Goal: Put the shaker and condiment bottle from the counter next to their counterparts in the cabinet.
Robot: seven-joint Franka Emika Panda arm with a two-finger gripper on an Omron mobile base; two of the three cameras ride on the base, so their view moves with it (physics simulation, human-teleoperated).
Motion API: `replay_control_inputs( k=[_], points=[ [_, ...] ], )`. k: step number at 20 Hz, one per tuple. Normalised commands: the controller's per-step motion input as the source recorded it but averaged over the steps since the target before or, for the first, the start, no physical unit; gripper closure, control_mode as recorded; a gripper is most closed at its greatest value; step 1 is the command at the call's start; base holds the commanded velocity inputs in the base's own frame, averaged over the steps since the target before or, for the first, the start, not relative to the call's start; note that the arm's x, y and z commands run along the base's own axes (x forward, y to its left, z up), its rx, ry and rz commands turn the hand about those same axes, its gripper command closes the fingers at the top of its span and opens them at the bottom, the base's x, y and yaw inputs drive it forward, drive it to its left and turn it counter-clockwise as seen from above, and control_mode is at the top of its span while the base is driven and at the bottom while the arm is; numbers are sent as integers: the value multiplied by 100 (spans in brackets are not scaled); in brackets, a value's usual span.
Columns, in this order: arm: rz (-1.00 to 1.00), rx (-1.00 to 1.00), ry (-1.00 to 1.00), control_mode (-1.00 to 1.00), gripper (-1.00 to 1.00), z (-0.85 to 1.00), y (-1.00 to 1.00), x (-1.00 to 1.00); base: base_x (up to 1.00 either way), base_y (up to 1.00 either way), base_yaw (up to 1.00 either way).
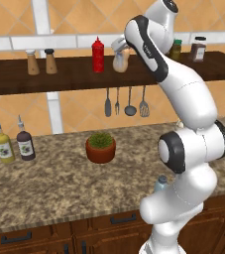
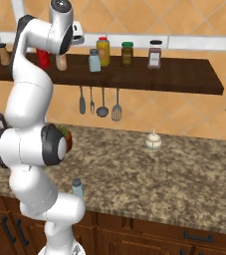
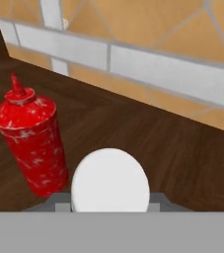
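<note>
My gripper is shut on the condiment bottle, a peach-orange bottle whose white cap sits between my fingers in the hand view. I hold it upright over the cabinet shelf, just right of the red squeeze bottle, with a small gap between them. Whether its base touches the board I cannot tell. The shaker stands on the counter near the front edge, beside my arm's base. Its counterpart shaker stands on the shelf, right of the held bottle.
Two wooden mills stand at the shelf's left, and jars further right. Utensils hang under the shelf. On the counter are two oil bottles, a potted plant and a small white pot.
</note>
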Motion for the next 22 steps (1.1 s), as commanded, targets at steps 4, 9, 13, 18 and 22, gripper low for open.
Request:
replay_control_inputs(
  k=[4, 9, 13, 18, 22],
  points=[
    [0, 0, 10, -100, 100, -43, 0, 29, 0, 0, 0],
    [0, 0, 8, -100, 100, -48, 3, 30, 0, 0, 0],
    [-1, -1, 6, -100, 100, -50, 27, 16, 0, 0, 0],
    [-2, -1, 5, -100, -100, -38, 33, 14, 0, 0, 0],
    [0, 8, 0, -100, -100, 6, -13, 0, 0, 0, 0]
  ],
)
